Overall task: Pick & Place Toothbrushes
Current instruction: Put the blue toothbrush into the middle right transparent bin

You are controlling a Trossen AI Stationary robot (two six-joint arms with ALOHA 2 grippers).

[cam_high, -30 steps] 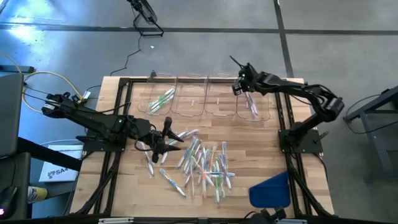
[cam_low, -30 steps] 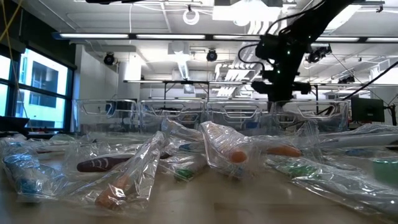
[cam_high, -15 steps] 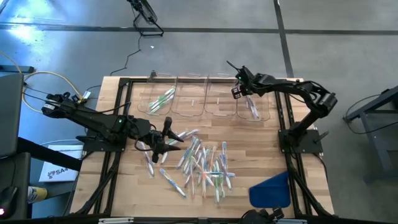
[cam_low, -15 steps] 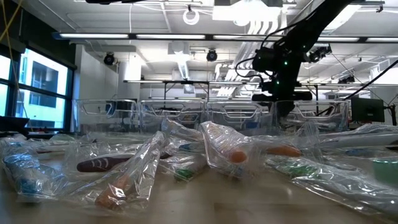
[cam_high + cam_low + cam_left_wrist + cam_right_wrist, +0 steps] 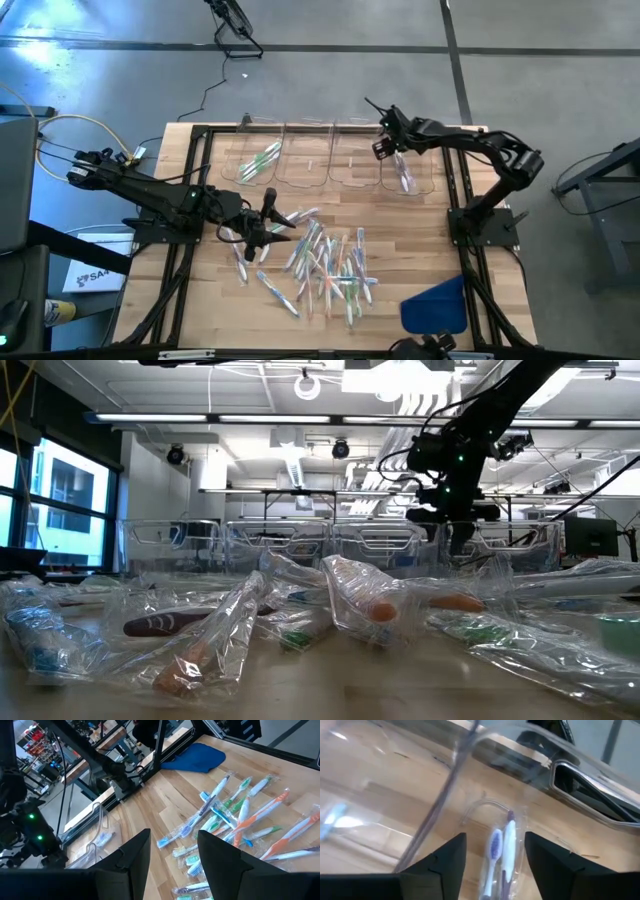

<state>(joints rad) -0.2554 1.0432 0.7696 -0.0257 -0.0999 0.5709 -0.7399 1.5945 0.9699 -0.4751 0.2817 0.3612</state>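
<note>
A pile of wrapped toothbrushes (image 5: 325, 265) lies on the wooden table; in the left wrist view they show as toothbrushes (image 5: 235, 820). Four clear bins (image 5: 330, 165) stand in a row at the far edge. My right gripper (image 5: 390, 150) stands open, tipped down into the rightmost bin. Beyond its fingers a wrapped purple toothbrush (image 5: 502, 852) lies flat on that bin's floor. The leftmost bin holds green toothbrushes (image 5: 262, 160). My left gripper (image 5: 172, 865) hovers open over the pile's left edge with nothing between its fingers.
A blue cloth (image 5: 435, 305) lies at the table's near right corner. The black frame rails (image 5: 455, 190) run along the table's left and right sides. In the low view crumpled clear wrappers (image 5: 350, 610) fill the foreground in front of the bins (image 5: 340, 545).
My right gripper has tipped down toward the rightmost bin and let go of the purple toothbrush. The toothbrush has dropped from the fingers and now lies on the bin's floor.
</note>
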